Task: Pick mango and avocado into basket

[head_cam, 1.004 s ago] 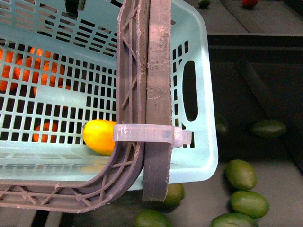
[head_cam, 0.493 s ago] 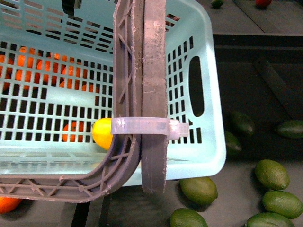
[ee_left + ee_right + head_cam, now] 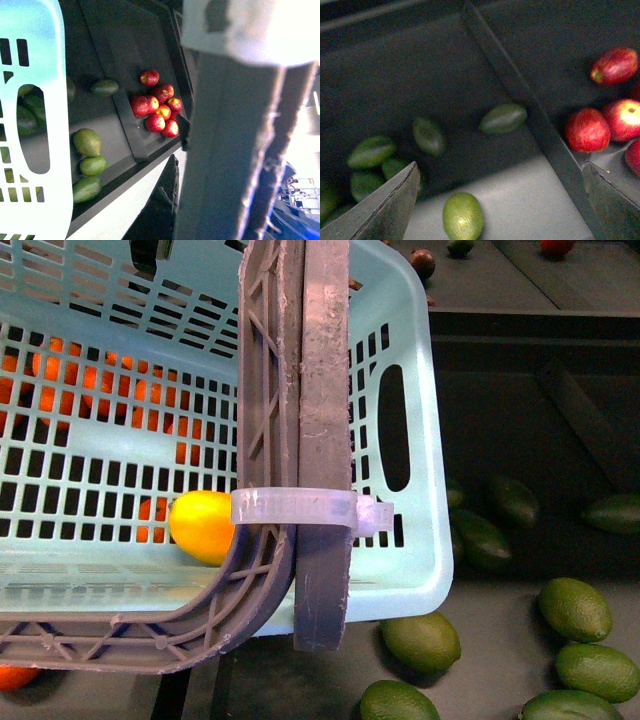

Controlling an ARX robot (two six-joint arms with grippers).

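Mango [image 3: 203,527]: inside aqua basket [image 3: 420,490], beside the zip-tied brown-grey handles [image 3: 322,390], oranges [image 3: 48,367] showing through lattice. Avocados [image 3: 421,640]: loose on dark surface [image 3: 500,680] right of basket. Left gripper jaws hidden, state cannot be told; right gripper [image 3: 499,170] jaws spread, empty, over avocados.

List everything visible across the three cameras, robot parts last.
basket: one, light blue, close before the front camera
handles: two, brown-grey, folded together, bound by a white zip tie
mango: one, yellow, inside the basket
oranges: several, orange, seen through the basket's slots
avocados: about nine, green, on the dark surface right of the basket
apples: about eight, red, clustered beyond a divider
right fingers: two, dark grey, spread open above avocados
left fingers: not clearly visible
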